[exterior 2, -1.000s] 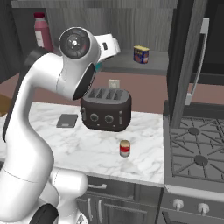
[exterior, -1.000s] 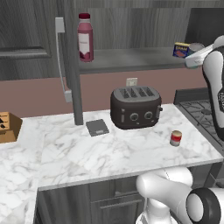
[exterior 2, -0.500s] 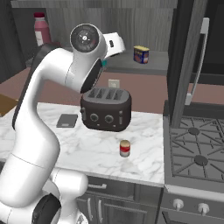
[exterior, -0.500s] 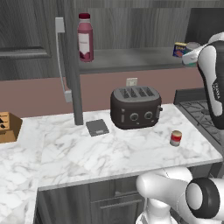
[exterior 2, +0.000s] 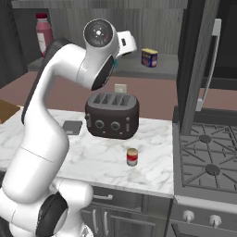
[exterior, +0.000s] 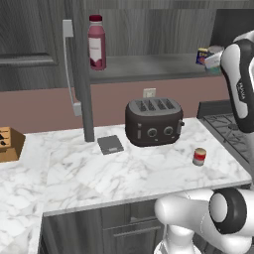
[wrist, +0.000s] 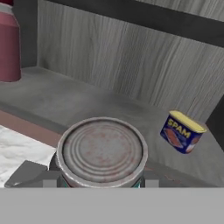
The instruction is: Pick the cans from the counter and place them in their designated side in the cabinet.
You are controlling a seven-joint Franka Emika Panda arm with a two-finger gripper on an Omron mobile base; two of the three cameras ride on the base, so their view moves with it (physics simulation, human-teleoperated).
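The gripper (wrist: 101,181) is closed on the teal can (wrist: 101,153), whose round silver-grey top sits right in front of the hand camera; from the base views the hand is raised to shelf height at the right part of the open cabinet (exterior: 149,30), and a sliver of teal shows at it beside the white wrist. The can is in the air just in front of the grey shelf (wrist: 87,103), not resting on it. On the shelf, a blue tin with a yellow top (exterior 2: 149,57) stands toward the right, near the hand, and a tall dark-red bottle (exterior: 96,42) stands at the far left end. The red can (exterior: 199,157) with its white band is upright on the marble counter (exterior: 99,173), to the right of and nearer than the dark toaster (exterior: 152,121). A small grey square pad (exterior: 110,144) lies left of the toaster.
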